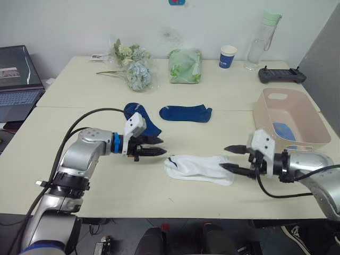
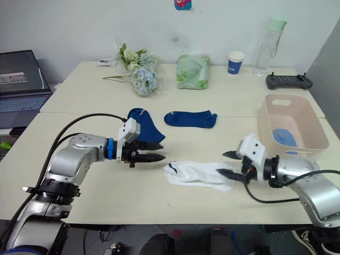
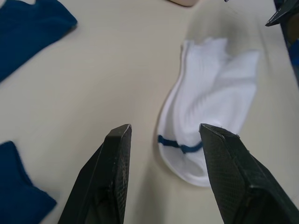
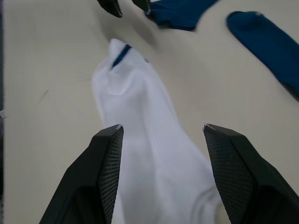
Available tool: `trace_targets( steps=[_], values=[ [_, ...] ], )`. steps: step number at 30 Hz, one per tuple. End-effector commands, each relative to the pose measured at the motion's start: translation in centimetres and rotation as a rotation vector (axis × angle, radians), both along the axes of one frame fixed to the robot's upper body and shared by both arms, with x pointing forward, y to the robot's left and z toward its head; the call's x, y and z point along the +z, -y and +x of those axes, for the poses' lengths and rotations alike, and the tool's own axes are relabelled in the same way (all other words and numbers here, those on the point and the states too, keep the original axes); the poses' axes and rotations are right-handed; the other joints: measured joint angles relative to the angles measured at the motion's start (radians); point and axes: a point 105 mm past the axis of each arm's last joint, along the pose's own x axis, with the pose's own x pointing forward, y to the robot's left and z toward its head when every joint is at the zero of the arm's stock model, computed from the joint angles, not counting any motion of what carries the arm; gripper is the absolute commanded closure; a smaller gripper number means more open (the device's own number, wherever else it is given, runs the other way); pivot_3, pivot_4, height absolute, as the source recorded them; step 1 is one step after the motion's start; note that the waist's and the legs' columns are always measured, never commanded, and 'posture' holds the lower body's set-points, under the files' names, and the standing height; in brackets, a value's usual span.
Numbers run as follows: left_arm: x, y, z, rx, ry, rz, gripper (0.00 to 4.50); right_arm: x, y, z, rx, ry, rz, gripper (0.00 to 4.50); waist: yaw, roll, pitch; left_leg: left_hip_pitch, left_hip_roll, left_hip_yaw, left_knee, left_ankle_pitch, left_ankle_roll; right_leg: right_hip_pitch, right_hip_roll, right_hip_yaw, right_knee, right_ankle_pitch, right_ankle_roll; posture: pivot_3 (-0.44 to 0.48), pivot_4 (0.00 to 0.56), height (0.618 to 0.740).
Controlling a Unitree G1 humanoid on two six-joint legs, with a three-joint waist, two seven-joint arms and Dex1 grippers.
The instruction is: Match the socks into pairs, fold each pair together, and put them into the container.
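The white socks [image 1: 199, 168] lie flat between both spread, empty grippers, the left gripper [image 1: 153, 147] just off their toe end and the right gripper [image 1: 230, 158] straddling the other end, with bare table [image 1: 106, 191] toward the near edge and the pink container [image 1: 289, 119] just behind the right arm.

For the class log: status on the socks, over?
Left gripper and right gripper open, flanking white socks. Two navy socks loose. Tub holds something blue. Nothing blocking.
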Motion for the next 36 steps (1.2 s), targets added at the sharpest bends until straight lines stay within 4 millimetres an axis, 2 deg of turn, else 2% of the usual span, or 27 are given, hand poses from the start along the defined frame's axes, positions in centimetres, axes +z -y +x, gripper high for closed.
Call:
trace_targets(
  steps=[1, 7, 13, 16, 19, 22, 25, 26, 29, 33, 36],
  values=[
    [0.3, 0.4, -0.5, -0.037, 0.036, 0.018, 2.11, -0.1, -0.5, -0.8, 0.052, 0.042, -0.038, 1.57, 0.000, 0.000, 0.000, 0.000, 0.000, 0.000, 0.000, 0.000, 0.000, 0.000, 0.000, 0.000, 0.000, 0.000, 0.000, 0.000, 0.150, 0.740],
    [-1.4, 1.2, -0.9, -0.040, 0.028, 0.031, 2.11, -1.7, 0.3, -0.9, 0.083, 0.092, -0.154, 1.57, 0.002, 0.000, 0.000, 0.000, -0.001, 0.000, 0.000, 0.000, 0.000, 0.000, 0.000, 0.000, -0.001, 0.000, 0.000, 0.000, 0.150, 0.740],
    [-2.0, 2.4, -1.2, -0.068, 0.016, 0.016, 2.11, -2.4, -0.2, -0.8, 0.102, 0.111, -0.165, 1.57, 0.001, 0.000, 0.000, 0.000, 0.000, 0.000, 0.000, 0.000, 0.000, 0.000, 0.000, 0.000, 0.000, 0.000, 0.000, 0.000, 0.150, 0.740],
    [-2.6, 2.2, -1.2, -0.066, 0.010, 0.050, 2.71, -3.0, 0.0, -0.7, 0.102, 0.119, -0.183, 1.55, 0.001, 0.000, 0.000, 0.000, 0.000, 0.000, 0.000, 0.000, 0.000, 0.000, 0.000, 0.000, 0.000, 0.000, 0.000, 0.000, 0.150, 0.740],
    [-2.6, 2.1, -1.1, -0.053, -0.011, 0.021, 3.66, -3.4, 0.1, -0.6, 0.089, 0.106, -0.171, 2.18, 0.001, 0.000, 0.000, 0.000, 0.000, 0.000, 0.000, 0.000, 0.000, 0.000, 0.000, 0.000, 0.000, 0.000, 0.000, 0.000, 0.150, 0.740],
    [-2.5, 2.1, -1.1, -0.059, -0.016, 0.023, 4.50, -3.7, 0.3, -0.4, 0.079, 0.106, -0.171, 3.23, 0.002, 0.000, 0.000, 0.000, 0.000, 0.000, 0.000, 0.000, 0.000, 0.000, 0.000, 0.000, 0.000, 0.000, 0.000, 0.000, 0.150, 0.740],
    [-2.2, 2.2, -1.1, -0.055, -0.031, 0.004, 4.50, -3.7, 0.6, -0.1, 0.065, 0.114, -0.173, 4.27, 0.002, 0.000, 0.000, 0.000, 0.000, 0.000, 0.000, 0.000, 0.000, 0.000, 0.000, 0.000, 0.000, 0.000, 0.000, 0.000, 0.150, 0.740],
    [-1.9, 2.3, -1.0, -0.047, -0.043, -0.012, 4.50, -3.7, 0.8, 0.0, 0.063, 0.117, -0.176, 4.45, 0.001, 0.000, 0.000, 0.000, 0.000, 0.000, 0.000, 0.000, 0.000, 0.000, 0.000, 0.000, 0.000, 0.000, 0.000, 0.000, 0.150, 0.740],
    [-1.0, 2.4, -0.9, -0.034, -0.099, -0.055, 4.50, -3.6, 1.2, 0.2, 0.056, 0.131, -0.187, 4.45, 0.001, 0.000, 0.000, 0.000, 0.000, 0.000, 0.000, 0.000, 0.000, 0.000, 0.000, 0.000, 0.000, 0.000, 0.000, 0.000, 0.150, 0.740],
    [0.1, 2.3, -1.6, -0.040, -0.242, -0.099, 4.50, -3.4, 1.6, 0.4, 0.058, 0.144, -0.198, 4.45, 0.000, 0.000, 0.000, 0.000, 0.000, 0.000, 0.000, 0.000, 0.000, 0.000, 0.001, -0.001, 0.000, 0.000, 0.000, 0.000, 0.150, 0.740],
    [0.6, 2.2, -1.3, 0.012, -0.356, -0.115, 4.50, -3.5, 1.6, 0.3, 0.071, 0.150, -0.210, 4.45, -0.001, 0.000, 0.000, 0.000, 0.000, 0.000, 0.000, 0.000, 0.000, 0.000, 0.002, -0.001, 0.000, 0.000, 0.000, 0.000, 0.150, 0.740]
  ],
)
